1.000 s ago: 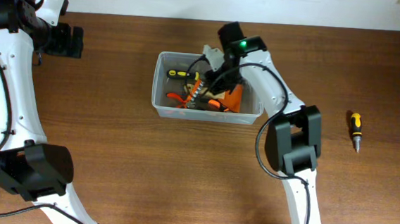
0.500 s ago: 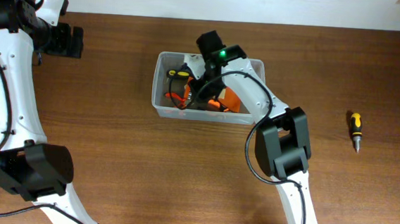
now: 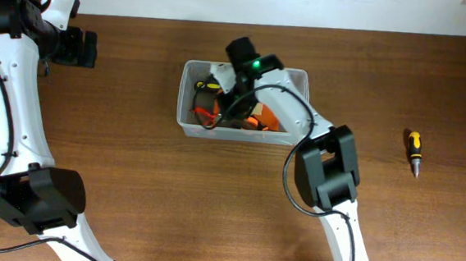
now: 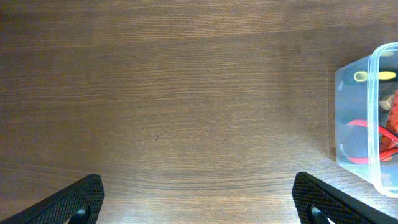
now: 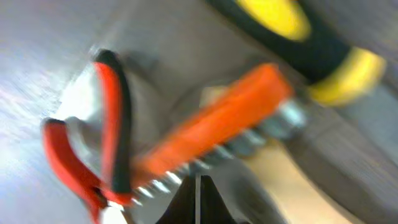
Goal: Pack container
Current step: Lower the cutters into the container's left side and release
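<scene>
The clear plastic container [image 3: 186, 124] sits at the table's middle back and holds several hand tools: a yellow-and-black screwdriver [image 3: 207, 85], red-handled pliers [image 3: 204, 114] and orange tools [image 3: 268, 119]. My right gripper [image 3: 234, 96] is down inside the container, among the tools. In the blurred right wrist view its fingers [image 5: 196, 196] are pressed together with nothing between them, next to an orange bit holder [image 5: 211, 127], the pliers [image 5: 102, 149] and the screwdriver [image 5: 298, 37]. My left gripper [image 4: 199, 202] is open and empty over bare table, left of the container [image 4: 354, 118].
A yellow-and-black screwdriver [image 3: 413, 152] lies alone on the table at the far right. The left arm's wrist [image 3: 73, 45] hovers at the back left. The table's back edge meets a white wall.
My right gripper has moved left inside the container, from its right half toward the middle-left. The left arm has not moved.
</scene>
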`<state>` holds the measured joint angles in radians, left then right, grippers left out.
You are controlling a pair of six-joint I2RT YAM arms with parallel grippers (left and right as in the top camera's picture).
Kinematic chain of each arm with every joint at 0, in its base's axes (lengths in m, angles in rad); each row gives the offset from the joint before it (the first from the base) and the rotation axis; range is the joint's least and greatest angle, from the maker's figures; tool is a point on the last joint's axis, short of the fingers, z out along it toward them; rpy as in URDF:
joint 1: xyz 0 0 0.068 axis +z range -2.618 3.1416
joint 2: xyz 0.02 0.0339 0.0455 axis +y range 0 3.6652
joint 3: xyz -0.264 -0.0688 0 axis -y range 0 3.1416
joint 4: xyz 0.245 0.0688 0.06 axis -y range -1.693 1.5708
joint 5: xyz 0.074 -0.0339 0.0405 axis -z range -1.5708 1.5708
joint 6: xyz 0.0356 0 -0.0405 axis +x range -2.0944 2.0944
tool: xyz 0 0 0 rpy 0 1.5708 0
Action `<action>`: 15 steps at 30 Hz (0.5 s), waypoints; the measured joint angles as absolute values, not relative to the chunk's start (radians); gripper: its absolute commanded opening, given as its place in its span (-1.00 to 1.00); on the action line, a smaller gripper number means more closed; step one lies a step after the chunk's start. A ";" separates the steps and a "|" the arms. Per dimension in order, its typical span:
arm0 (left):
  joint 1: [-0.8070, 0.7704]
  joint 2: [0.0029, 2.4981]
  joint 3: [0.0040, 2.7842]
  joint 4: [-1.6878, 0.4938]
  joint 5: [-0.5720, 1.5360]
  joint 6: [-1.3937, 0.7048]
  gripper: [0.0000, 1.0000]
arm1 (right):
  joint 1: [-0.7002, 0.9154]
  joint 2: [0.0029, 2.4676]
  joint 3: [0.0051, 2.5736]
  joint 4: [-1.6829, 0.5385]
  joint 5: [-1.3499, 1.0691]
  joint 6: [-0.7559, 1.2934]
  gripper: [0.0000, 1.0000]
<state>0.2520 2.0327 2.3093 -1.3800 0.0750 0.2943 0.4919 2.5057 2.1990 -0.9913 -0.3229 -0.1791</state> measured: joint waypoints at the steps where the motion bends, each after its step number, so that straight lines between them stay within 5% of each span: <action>1: 0.252 2.033 2.309 -1.380 0.075 0.294 0.98 | 0.502 2.506 2.196 -0.976 -0.322 -0.179 -0.92; 15: 0.252 2.033 2.309 -1.380 0.075 0.294 0.98 | 0.530 2.506 2.182 -0.864 -0.340 -0.179 -0.92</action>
<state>0.2520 2.0327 2.3093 -1.3800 0.0750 0.2943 0.5297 2.5057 2.1818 -0.8639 -0.3397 -0.1791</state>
